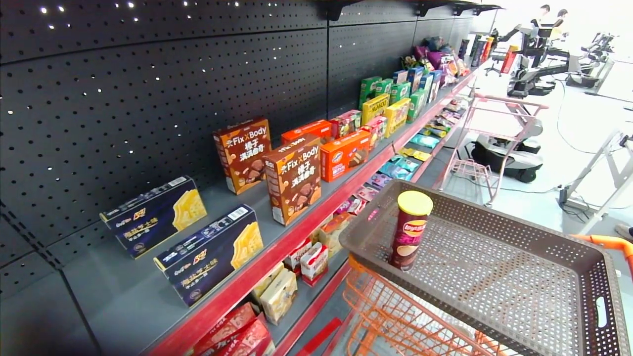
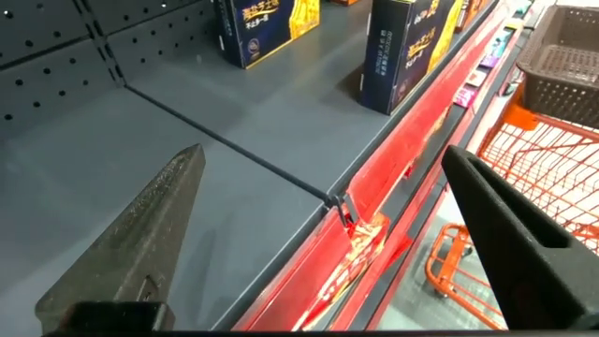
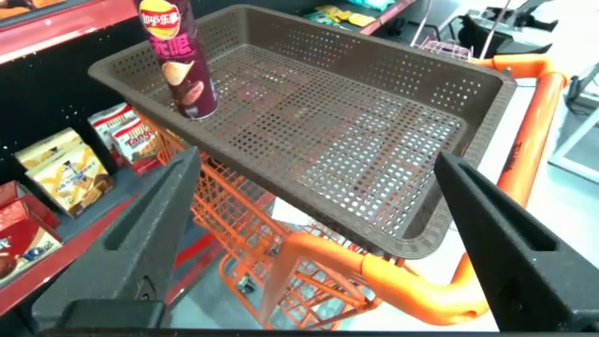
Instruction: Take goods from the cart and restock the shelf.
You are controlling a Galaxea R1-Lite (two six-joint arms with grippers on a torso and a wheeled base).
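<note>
From the head view, the one can stands upright in a near corner of the brown tray on top of the orange cart. That corner is the one closest to the shelf, probably so the lift across is short. On the shelf the blue boxes and brown boxes stand faced outward toward the aisle. Beside the blue boxes there is a bare grey stretch that looks like the natural place for new stock.

In the left wrist view, the left gripper hangs with its jaws spread wide and nothing between them. The bare stretch of shelf lies directly below it, the blue boxes stand further ahead, and the red shelf lip runs between the fingers. I'd guess it waits there to keep clear of the cart.

In the right wrist view, the right gripper is also wide apart and empty, poised above the tray's near rim. The can stands ahead of it and off toward one finger, well apart from both. To my eye this arm is the one placed for the pick, and the upright can should suit a grasp from the side.
</note>
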